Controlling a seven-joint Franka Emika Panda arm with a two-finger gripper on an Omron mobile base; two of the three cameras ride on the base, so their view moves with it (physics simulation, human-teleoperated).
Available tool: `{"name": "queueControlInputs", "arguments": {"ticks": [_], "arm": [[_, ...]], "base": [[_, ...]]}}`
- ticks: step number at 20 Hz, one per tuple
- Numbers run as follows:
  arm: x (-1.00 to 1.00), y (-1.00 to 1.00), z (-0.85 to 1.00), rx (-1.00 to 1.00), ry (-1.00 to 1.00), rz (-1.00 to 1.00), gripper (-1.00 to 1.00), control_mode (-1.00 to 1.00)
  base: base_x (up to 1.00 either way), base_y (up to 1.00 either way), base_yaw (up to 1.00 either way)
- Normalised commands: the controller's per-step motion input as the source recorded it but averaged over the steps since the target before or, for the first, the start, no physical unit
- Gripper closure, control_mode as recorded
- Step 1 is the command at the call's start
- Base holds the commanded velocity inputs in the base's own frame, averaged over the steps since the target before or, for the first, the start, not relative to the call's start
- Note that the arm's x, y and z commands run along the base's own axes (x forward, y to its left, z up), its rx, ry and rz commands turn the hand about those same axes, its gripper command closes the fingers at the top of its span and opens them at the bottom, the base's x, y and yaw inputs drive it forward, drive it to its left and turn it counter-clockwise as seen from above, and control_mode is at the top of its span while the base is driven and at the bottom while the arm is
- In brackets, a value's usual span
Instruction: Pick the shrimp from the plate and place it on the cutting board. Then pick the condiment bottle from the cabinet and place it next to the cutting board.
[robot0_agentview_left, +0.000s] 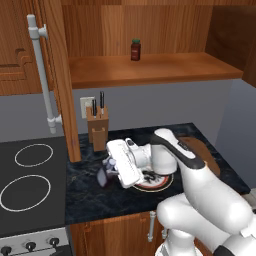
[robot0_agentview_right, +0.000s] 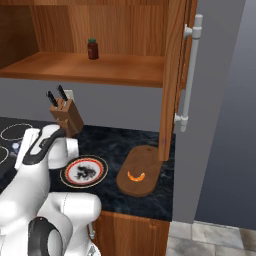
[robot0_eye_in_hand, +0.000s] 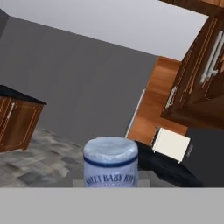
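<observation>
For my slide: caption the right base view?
Shrimp lies on cutting board, plate beside it.

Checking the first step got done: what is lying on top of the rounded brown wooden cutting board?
A small curved orange shrimp lies on the rounded brown wooden cutting board, near its front end. In the left base view the robot's arm covers most of the board.

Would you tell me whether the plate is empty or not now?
Empty: the plate shows just its dark centre motif, and the shrimp lies on the cutting board.

Grey wall (robot0_agentview_right: 220, 100), dark marble counter (robot0_agentview_left: 90, 192)
</observation>
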Motion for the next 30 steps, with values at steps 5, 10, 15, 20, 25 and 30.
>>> {"name": "queueControlInputs", "arguments": {"ticks": [5,10,15,20,25,30], "arm": [[0.03,0.05,-0.61,0.07,0.0,-0.01,1.0,-1.0],[0.0,0.11,-0.16,-0.07,0.02,-0.02,1.0,-1.0],[0.0,0.1,-0.02,-0.11,0.0,0.0,1.0,-1.0],[0.0,0.11,-0.15,-0.11,0.0,0.0,1.0,-1.0],[0.0,0.06,-0.34,-0.05,0.0,0.0,1.0,-1.0],[0.0,0.0,-0.38,0.0,-0.01,0.0,1.0,-1.0]], "base": [[0.0,0.0,0.0],[0.0,0.0,0.0],[0.0,0.0,0.0],[0.0,0.0,0.0],[0.0,0.0,0.0],[0.0,0.0,0.0]]}}
